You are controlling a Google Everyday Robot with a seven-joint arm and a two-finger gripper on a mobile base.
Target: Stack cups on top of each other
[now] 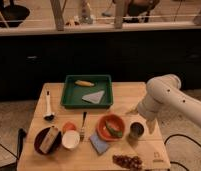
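Observation:
A dark grey metallic tumbler point(136, 131) stands upright on the wooden table point(54, 162), just right of the orange bowl point(110, 127). The pale yellow-green tumbler does not show; it is hidden or out of view. My white arm point(166, 95) reaches in from the right and bends down over the table's right edge. My gripper point(146, 121) hangs at its end, close to the upper right of the grey tumbler. It does not touch the tumbler.
A green tray point(69, 95) at the back holds a banana point(84, 83) and a grey cloth point(95, 97). Also on the table: spoon point(48, 107), fork point(83, 125), small orange cup point(68, 127), white cup point(70, 139), dark bowl point(46, 140), blue sponge point(99, 143), grapes point(126, 161).

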